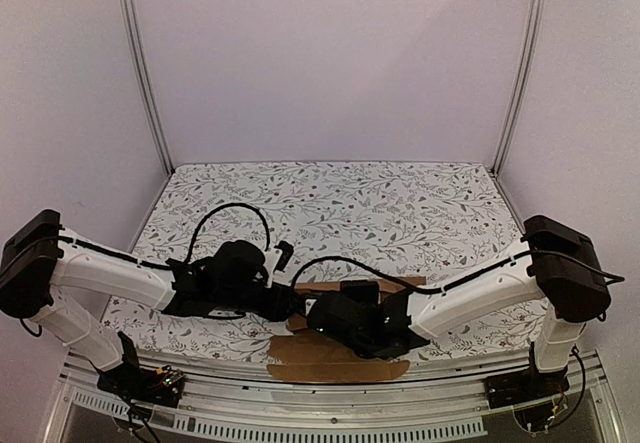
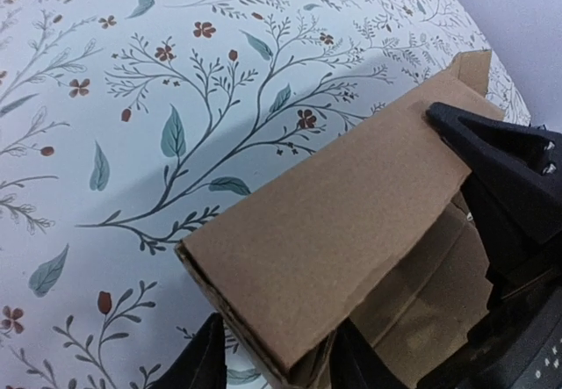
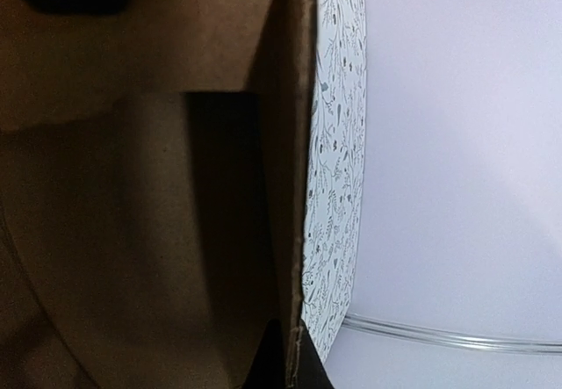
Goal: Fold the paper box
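Note:
The paper box [image 1: 340, 361] is plain brown cardboard, partly folded, lying at the table's near edge between the two arms. One flap lies flat toward the front rail. In the left wrist view a long side wall of the paper box [image 2: 334, 222] stands folded up. My left gripper [image 2: 279, 364] straddles that wall's near end, its fingers [image 2: 200, 363] still apart on both sides. My right gripper [image 2: 505, 165] pinches the same wall further along. In the right wrist view my right gripper [image 3: 292, 358] is shut on the thin upright edge of the paper box [image 3: 132, 231].
A floral tablecloth [image 1: 400, 213] covers the table. Metal frame posts [image 1: 140, 63] stand at the back corners against pale walls. A perforated metal rail [image 1: 330, 403] runs along the front edge, just below the cardboard. Black cables [image 1: 235, 213] loop above both wrists.

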Controlling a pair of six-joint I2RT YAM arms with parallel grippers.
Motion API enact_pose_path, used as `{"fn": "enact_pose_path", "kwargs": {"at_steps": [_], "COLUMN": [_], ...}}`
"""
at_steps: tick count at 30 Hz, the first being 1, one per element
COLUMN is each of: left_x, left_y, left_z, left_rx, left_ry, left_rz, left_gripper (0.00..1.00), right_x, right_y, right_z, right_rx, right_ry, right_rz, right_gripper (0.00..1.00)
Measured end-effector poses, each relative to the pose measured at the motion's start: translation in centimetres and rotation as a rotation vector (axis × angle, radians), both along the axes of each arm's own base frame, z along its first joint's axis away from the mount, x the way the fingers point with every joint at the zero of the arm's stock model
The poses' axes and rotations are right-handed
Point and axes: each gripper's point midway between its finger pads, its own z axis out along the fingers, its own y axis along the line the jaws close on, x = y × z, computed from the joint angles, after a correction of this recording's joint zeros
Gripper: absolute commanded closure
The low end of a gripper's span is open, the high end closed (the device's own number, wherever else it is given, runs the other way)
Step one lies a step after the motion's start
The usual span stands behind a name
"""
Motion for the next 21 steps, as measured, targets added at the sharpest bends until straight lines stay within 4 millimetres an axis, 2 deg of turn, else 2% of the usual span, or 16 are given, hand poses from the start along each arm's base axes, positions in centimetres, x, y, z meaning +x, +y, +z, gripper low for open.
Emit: {"fn": "enact_pose_path", "kwargs": {"at_steps": [10,12,21], "left_x": [0.1,0.1,0.3], "left_y": [0.3,0.4,0.9], "left_z": [-0.1,-0.2,-0.3], "left_rx": [0.044,0.054,0.097], "left_ry": [-0.029,-0.034,-0.051], "left_rz": [0.021,0.026,0.053], "left_gripper": [0.60,0.63,0.89], "right_x": [0.1,0.0,-0.6], "right_y": [0.8,0.8,0.5], "right_z": [1.7,1.7,0.9], "right_rx": [0.009,0.016,0.050], "right_ry": [0.016,0.031,0.108], "right_rz": [-0.022,-0.024,-0.052], "right_gripper": [1.00,1.00,1.00]}}
